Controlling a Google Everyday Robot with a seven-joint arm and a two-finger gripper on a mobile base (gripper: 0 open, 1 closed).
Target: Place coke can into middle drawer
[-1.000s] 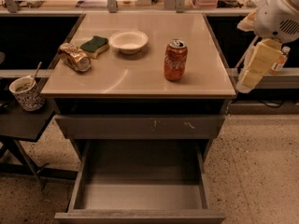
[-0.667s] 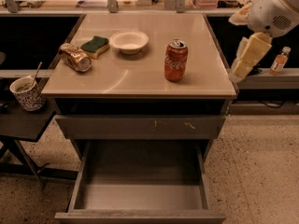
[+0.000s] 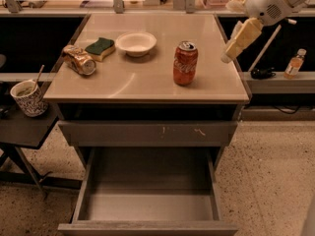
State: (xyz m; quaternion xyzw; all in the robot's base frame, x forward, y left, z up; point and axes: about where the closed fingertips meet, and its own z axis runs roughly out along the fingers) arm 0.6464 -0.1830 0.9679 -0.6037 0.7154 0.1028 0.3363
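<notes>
Right of glossy cylindrical coke can (image 3: 185, 63), pale wedge-shaped jaws

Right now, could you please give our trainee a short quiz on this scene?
1. True or false: the red Coca-Cola can stands upright on the beige tabletop.
2. The robot's claw hangs: A) touching the can, B) by the tabletop's right edge, C) over the white bowl.
3. What lies in the wide, open grey drawer?
Key: 1 true; 2 B; 3 nothing.

Robotics lab kitchenette: counter (image 3: 147, 85) over drawers (image 3: 147, 133), speckled floor (image 3: 275, 171), end effector (image 3: 228, 56) hanging by the counter's right edge.
</notes>
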